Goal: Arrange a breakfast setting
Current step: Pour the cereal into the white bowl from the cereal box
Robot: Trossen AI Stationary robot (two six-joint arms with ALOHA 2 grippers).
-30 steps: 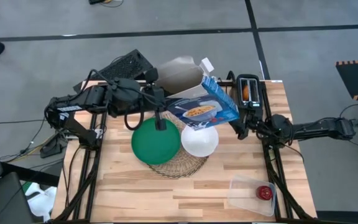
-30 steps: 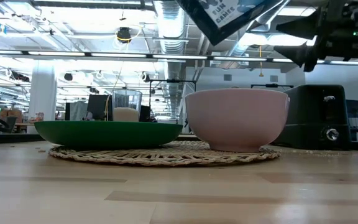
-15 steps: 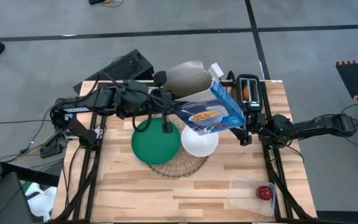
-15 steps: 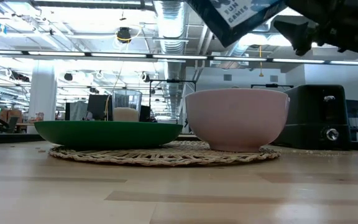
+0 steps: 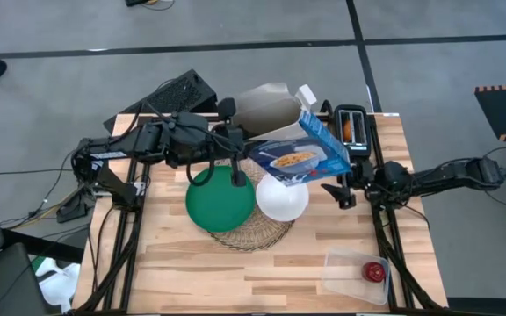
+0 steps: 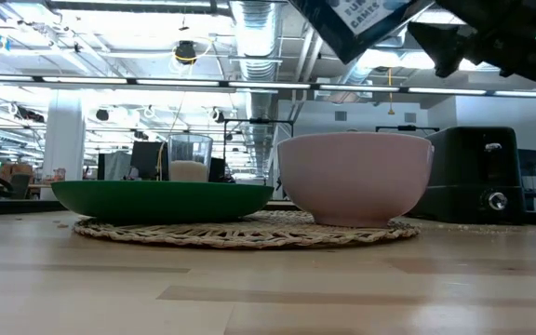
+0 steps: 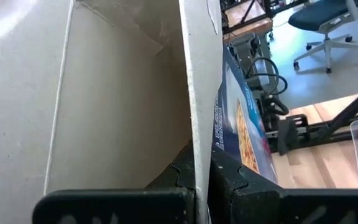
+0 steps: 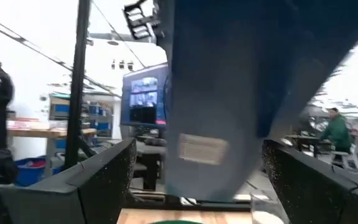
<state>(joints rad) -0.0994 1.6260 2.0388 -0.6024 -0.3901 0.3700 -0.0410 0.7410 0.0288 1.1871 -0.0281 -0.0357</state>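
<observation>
My left gripper (image 5: 238, 151) is shut on the blue-white carton (image 5: 295, 151), which hangs tilted above the white bowl (image 5: 281, 200), its open end toward the far left. My right gripper (image 5: 339, 188) is open beside the carton's lower right corner; in the right wrist view its fingers stand on either side of the carton (image 8: 229, 93) without touching it. The bowl and the green plate (image 5: 216, 202) rest on the round woven mat (image 5: 251, 232). A glass (image 6: 189, 158) stands behind the plate. The bagel (image 5: 348, 130) sits in the toaster. The red apple (image 5: 374, 271) lies in the tub. My left gripper pinches one side wall of the carton at its open end (image 7: 194, 152), one finger inside the carton and one outside. The fingers come level from the table's left. The carton is lifted clear and tilted over the bowl.
The black toaster (image 5: 353, 132) stands at the far right edge. The clear plastic tub (image 5: 351, 274) lies at the near right corner. A black keyboard (image 5: 179, 92) lies past the far left corner. Bare wood shows along the near edge.
My left gripper has carried the carton a little toward the table's right edge and tipped it further over the bowl. My right gripper has moved from beside the toaster toward the near edge and now sits by the carton's lower corner.
</observation>
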